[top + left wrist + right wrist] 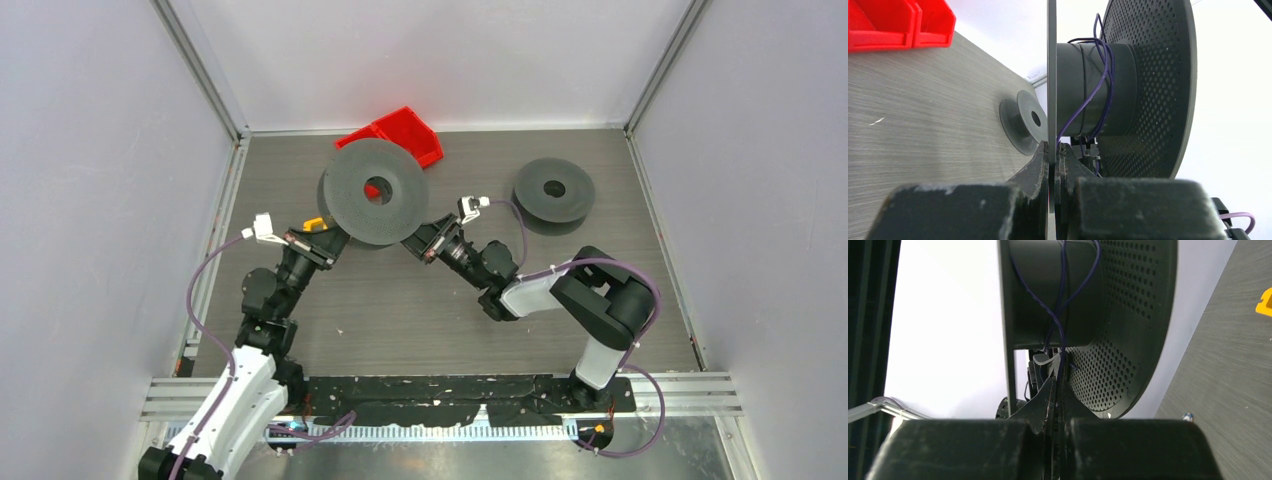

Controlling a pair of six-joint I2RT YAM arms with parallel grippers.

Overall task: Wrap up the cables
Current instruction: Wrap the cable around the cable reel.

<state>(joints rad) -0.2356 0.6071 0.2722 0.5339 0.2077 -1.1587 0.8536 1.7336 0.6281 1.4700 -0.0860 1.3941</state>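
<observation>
Large spool [345, 200] is held off the table lying flat, so its hub [1078, 90] axis stands upright. Left gripper [1053, 150] is clamped narrow on the spool's thin near flange [1051, 75]. The thin purple cable [1100, 85] sits in loose loops on the hub and runs straight into the right gripper [1057, 387], pinched tight beside the hub. The right arm owns the cable; winding likely means circling that axis.

Hidden by spool
Top view, upper centre: large spool [375, 190] covers the tips of left gripper [1053, 148] and right gripper [1056, 384] and part of the red bin [405, 131]; the wire [1062, 340] is too thin to show.
</observation>
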